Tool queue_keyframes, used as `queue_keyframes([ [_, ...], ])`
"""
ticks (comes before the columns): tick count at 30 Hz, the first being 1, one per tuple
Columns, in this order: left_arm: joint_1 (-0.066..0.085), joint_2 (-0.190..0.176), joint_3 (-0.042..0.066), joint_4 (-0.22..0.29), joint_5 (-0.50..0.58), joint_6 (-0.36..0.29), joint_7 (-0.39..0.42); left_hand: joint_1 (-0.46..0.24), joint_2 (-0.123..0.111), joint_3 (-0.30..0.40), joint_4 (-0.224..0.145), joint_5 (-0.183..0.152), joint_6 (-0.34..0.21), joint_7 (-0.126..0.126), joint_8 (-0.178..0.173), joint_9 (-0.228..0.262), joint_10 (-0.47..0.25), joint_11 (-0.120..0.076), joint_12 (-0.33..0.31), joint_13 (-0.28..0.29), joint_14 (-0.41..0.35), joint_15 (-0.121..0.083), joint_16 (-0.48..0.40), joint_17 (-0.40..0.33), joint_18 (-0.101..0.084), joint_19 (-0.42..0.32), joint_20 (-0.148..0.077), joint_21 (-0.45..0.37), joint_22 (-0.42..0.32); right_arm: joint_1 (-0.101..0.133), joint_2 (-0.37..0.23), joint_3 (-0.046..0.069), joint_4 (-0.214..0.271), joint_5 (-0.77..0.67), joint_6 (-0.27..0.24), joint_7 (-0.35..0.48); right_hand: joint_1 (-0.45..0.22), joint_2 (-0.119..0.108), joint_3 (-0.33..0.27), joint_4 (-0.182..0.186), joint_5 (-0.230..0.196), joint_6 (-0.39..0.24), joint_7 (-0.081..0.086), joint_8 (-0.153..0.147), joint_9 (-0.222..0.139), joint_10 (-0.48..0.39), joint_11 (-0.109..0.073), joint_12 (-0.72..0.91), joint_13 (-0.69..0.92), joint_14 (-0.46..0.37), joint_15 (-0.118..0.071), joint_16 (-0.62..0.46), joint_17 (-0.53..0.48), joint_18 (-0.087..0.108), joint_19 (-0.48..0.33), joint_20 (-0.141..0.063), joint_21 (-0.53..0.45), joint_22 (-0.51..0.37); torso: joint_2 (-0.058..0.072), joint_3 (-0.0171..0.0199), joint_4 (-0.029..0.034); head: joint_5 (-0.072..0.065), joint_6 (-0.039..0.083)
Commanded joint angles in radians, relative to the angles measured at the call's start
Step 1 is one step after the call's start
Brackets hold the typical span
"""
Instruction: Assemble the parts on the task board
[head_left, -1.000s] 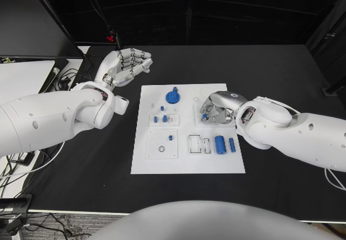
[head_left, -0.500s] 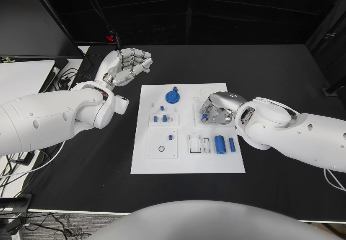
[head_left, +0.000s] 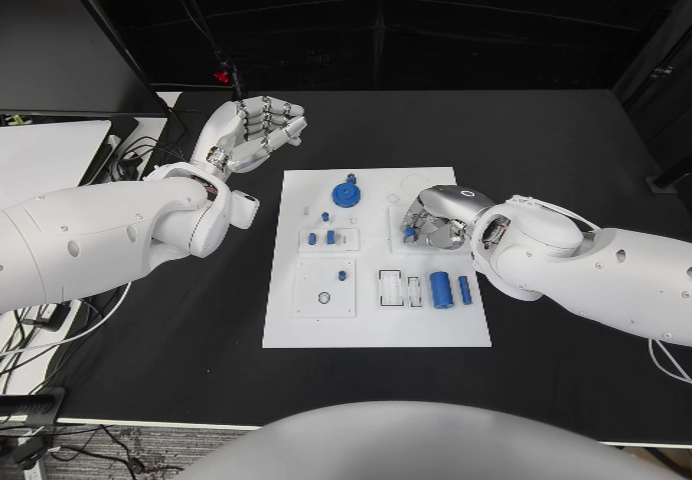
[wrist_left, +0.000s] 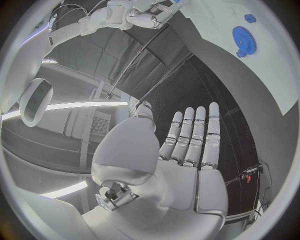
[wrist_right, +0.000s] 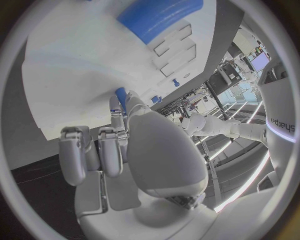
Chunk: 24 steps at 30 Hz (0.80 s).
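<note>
White rectangular task board (head_left: 378, 330) lies mid black tabletop (head_left: 577, 140). On it: 1 blue gear (head_left: 346, 192), 2 blue cylinders (head_left: 440, 289) side by side nr the right edge, several small blue pegs (head_left: 329, 237) in white square blocks. Right hand (head_left: 436, 215) is over the board's upper right, fingers curled down pinching a small blue peg (wrist_right: 120, 93). Left hand (head_left: 257, 127) is off the board, over the tabletop, fingers apart, holding nothing.

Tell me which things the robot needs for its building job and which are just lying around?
For the job:
- task board
- blue gear
- big blue cylinder
- small blue peg, at the right robot hand

Just lying around:
- cables at the table's left edge
- left robot hand, raised off the board, holding nothing
</note>
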Motion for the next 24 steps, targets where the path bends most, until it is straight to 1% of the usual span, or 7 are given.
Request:
queue_keyframes([
  [1,0.001,0.001,0.001,0.000,0.004,0.006,0.013,0.010,0.001,0.005,-0.002,0.006,0.002,0.065,0.003,-0.001,0.000,-0.006,0.004,-0.001,0.007,0.000,0.003,-0.002,0.012,0.007,0.003,0.003,-0.001,0.001,0.000,0.001,0.001,-0.002,-0.007,0.018,0.026,0.013,0.013,-0.004,0.007,0.019,-0.006,0.012,0.007,0.014,-0.001,0.003,-0.001,0.106,-0.010,0.002,0.263,-0.007,0.104,-0.009,0.003,0.263,0.000,0.0003,0.0002,0.001,0.000],
  [8,0.001,0.000,0.001,0.000,0.004,0.005,0.013,0.010,0.001,0.005,-0.002,0.006,0.002,0.065,0.003,-0.001,0.000,-0.006,0.004,-0.001,0.007,0.000,0.003,-0.002,0.012,0.007,0.003,0.003,-0.001,0.000,-0.003,0.001,0.003,-0.002,-0.026,0.027,0.030,0.011,0.019,-0.006,0.007,0.029,-0.009,0.015,0.009,0.021,-0.003,0.000,-0.001,0.106,-0.013,0.002,0.263,-0.007,0.104,-0.012,0.003,0.263,-0.001,0.0003,0.0002,0.002,0.000],
  [15,0.001,-0.001,0.001,0.001,0.004,0.005,0.012,0.010,0.001,0.005,-0.002,0.006,0.002,0.065,0.003,-0.001,0.000,-0.006,0.004,-0.001,0.007,0.000,0.003,-0.002,0.012,0.007,0.003,0.003,-0.001,-0.001,-0.012,0.001,0.011,0.036,-0.065,0.042,0.028,0.003,0.018,-0.006,0.007,0.038,-0.011,0.018,0.010,0.026,-0.005,-0.003,-0.001,0.106,-0.015,0.002,0.263,-0.007,0.104,-0.014,0.003,0.263,0.000,0.0003,-0.0001,0.004,0.000],
  [20,0.001,-0.002,0.001,0.001,0.004,0.006,0.012,0.010,0.001,0.005,-0.002,0.006,0.002,0.065,0.003,-0.001,0.000,-0.006,0.004,-0.001,0.007,0.000,0.003,-0.002,0.012,0.007,0.003,0.003,-0.001,-0.001,-0.029,0.001,0.032,0.072,-0.094,0.055,0.026,0.001,0.017,-0.005,0.007,0.039,-0.011,0.019,0.010,0.026,-0.005,-0.004,-0.001,0.106,-0.015,0.002,0.263,-0.007,0.104,-0.015,0.003,0.263,0.000,0.0002,-0.0007,0.006,0.000],
  [24,0.001,-0.002,0.001,0.000,0.004,0.006,0.012,0.011,0.002,0.005,-0.002,0.006,0.002,0.065,0.004,-0.001,0.000,-0.007,0.004,-0.001,0.007,0.000,0.004,-0.002,0.012,0.009,0.003,0.004,-0.002,0.000,-0.050,0.001,0.057,0.102,-0.112,0.060,0.022,-0.003,0.016,-0.002,0.007,0.040,-0.012,0.018,0.010,0.027,-0.004,-0.006,-0.002,0.106,-0.015,0.002,0.263,-0.007,0.104,-0.016,0.003,0.263,-0.001,-0.0004,-0.0001,0.003,0.000],
])
